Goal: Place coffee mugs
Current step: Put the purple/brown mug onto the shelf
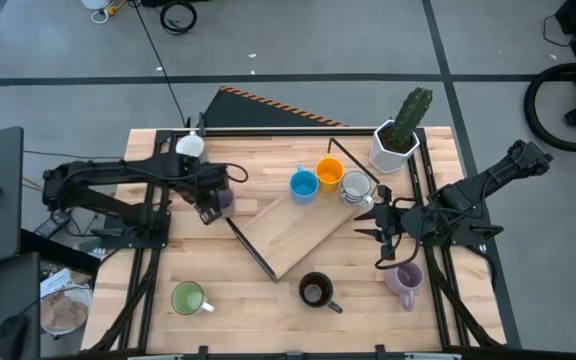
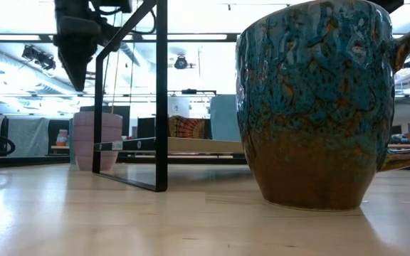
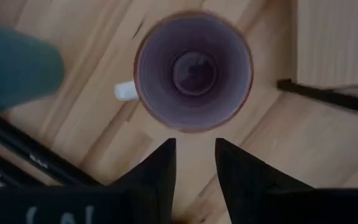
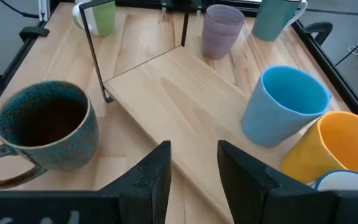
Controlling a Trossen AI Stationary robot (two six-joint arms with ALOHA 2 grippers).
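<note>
My left gripper (image 3: 194, 163) is open and hovers over a purple mug (image 3: 193, 71), which stands upright on the table left of the board (image 1: 218, 200). Its handle (image 3: 125, 91) points away from the board. My right gripper (image 4: 191, 168) is open and hangs over the board's right end (image 1: 383, 228), touching nothing. Blue (image 1: 303, 183), orange (image 1: 329, 172) and silvery-white (image 1: 356, 188) mugs stand grouped at the board's far corner. Teal (image 1: 188, 145), green (image 1: 188, 298), dark brown (image 1: 315, 290) and lilac (image 1: 403, 280) mugs stand apart on the table.
A wooden board (image 1: 293, 235) with a thin black frame (image 1: 253, 250) lies at a slant mid-table. A white faceted cactus pot (image 1: 398, 140) stands at the far right corner. Black rails run along the table's left and right sides. A striped panel (image 1: 268, 105) lies at the far edge.
</note>
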